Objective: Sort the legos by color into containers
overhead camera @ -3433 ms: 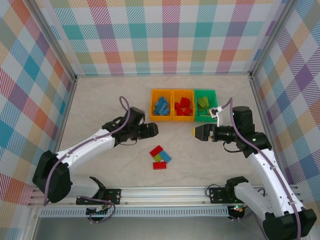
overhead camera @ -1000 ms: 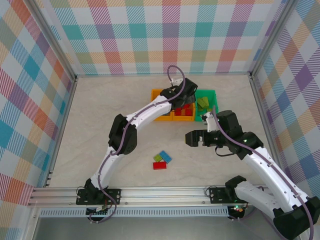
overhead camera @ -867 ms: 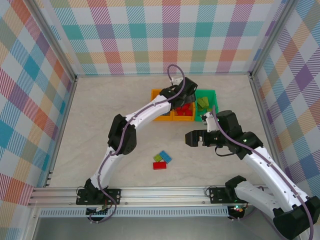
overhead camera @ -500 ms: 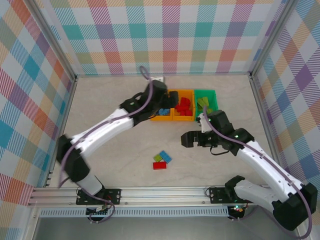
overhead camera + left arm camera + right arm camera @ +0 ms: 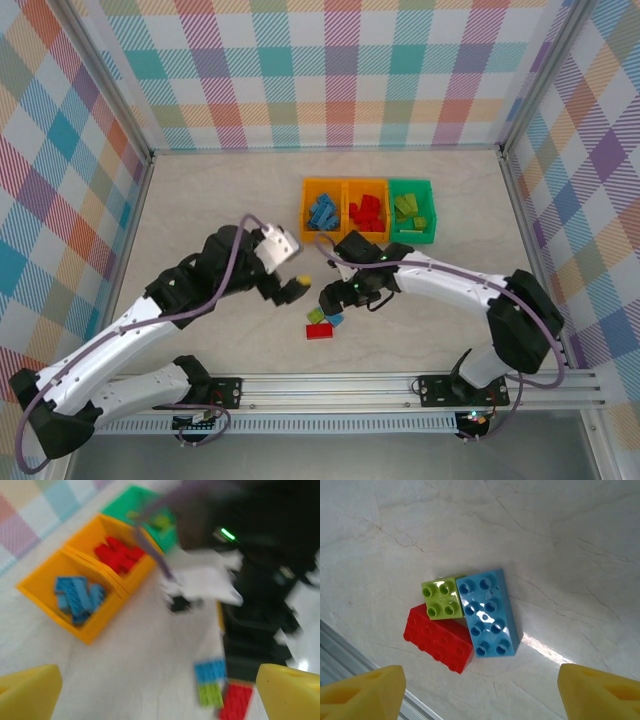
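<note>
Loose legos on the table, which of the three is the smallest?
The lime green lego: a square with four studs, touching the longer eight-stud blue lego on one side and the long red lego on another.

Bright, even light, soft shadows. Motion blur smears the left wrist view; the right wrist view is sharp, with glare on the blue lego (image 5: 487, 612) and table (image 5: 555, 555).

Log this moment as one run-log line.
left gripper: open, empty | unsorted: red brick, green brick, blue brick, touching | right gripper: open, above them | bins: sorted by color
</note>
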`<act>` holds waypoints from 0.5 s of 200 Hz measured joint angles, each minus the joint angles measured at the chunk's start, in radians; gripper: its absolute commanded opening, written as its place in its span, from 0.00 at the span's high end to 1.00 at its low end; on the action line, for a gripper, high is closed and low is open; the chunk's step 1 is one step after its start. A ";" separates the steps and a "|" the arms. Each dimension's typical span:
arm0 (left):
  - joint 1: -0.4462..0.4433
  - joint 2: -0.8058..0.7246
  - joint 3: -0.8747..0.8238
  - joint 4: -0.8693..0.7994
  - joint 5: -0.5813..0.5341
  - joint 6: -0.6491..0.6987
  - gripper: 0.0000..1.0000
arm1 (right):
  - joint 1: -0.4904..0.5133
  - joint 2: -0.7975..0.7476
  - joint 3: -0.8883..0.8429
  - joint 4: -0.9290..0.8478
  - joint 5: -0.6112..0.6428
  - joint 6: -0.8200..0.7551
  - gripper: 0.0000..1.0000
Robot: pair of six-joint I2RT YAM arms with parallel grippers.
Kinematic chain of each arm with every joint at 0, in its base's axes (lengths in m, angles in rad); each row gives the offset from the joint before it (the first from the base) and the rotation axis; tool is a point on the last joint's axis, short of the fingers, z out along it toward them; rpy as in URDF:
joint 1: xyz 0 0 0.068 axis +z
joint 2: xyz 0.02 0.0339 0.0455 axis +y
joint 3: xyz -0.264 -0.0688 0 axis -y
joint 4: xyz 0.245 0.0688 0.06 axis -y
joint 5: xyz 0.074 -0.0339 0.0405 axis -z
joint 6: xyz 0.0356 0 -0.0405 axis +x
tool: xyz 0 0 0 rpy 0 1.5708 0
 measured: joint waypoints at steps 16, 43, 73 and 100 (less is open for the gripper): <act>0.000 -0.077 -0.073 -0.060 0.048 0.127 0.00 | 0.019 0.060 0.026 0.003 0.010 -0.002 0.25; 0.000 -0.251 -0.216 -0.093 0.115 0.298 0.00 | 0.038 0.160 0.064 0.008 0.018 -0.003 0.31; 0.000 -0.341 -0.309 -0.075 0.148 0.375 0.00 | 0.050 0.214 0.069 0.010 0.028 -0.003 0.40; 0.000 -0.327 -0.319 -0.045 0.150 0.406 0.00 | 0.054 0.217 0.069 0.011 0.030 -0.003 0.43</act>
